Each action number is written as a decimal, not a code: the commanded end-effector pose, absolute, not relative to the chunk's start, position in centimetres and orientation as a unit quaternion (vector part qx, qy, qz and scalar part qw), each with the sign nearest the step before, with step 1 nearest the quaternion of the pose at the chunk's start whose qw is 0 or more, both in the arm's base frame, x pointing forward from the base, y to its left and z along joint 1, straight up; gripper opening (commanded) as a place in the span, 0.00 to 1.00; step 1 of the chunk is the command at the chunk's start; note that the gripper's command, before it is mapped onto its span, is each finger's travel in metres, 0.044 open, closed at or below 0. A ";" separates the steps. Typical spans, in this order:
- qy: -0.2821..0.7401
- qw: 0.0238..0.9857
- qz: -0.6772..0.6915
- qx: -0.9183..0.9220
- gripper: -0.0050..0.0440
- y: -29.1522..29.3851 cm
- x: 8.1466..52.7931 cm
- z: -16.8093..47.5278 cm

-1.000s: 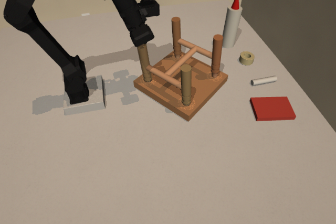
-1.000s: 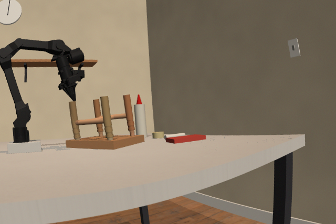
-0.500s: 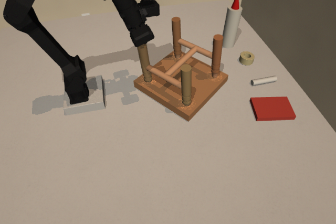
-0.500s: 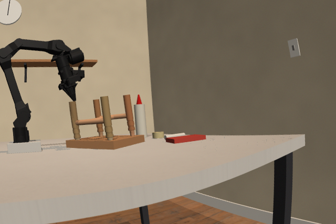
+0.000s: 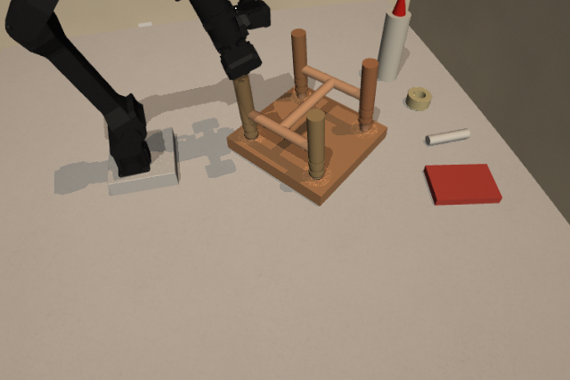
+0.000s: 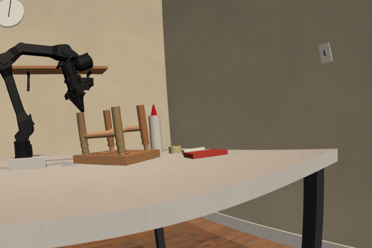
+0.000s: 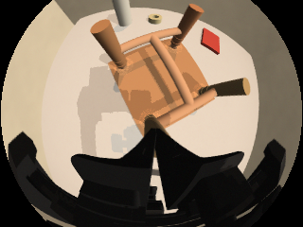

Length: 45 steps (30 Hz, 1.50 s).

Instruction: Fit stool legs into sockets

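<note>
The square seat lies flat, underside up. Two olive legs, left and front, and two brown legs, back and right, stand over its corners. Both brown legs show a narrow pale part between shoulder and seat. The olive legs look lower; contact is unclear. The H-shaped stretcher joins the legs. My gripper is shut and empty, its tips at the left olive leg's top.
A white bottle with a red tip stands behind the stool. A tan ring, a white rod and a red block lie right of it, near the table's edge.
</note>
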<state>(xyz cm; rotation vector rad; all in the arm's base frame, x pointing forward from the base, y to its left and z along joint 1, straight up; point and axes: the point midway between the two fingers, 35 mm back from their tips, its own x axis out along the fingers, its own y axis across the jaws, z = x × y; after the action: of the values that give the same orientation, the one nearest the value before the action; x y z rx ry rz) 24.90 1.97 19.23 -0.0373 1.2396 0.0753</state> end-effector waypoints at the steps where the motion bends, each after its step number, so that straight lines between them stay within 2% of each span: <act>1: 0.611 0.791 0.031 -0.022 0.10 1.8 24.7 16.7; 45: 0.611 0.791 0.031 -0.022 0.10 1.8 24.7 16.3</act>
<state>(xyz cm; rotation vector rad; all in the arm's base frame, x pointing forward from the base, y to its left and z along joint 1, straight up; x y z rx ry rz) 25.01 2.02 19.17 -0.0355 1.2231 0.0781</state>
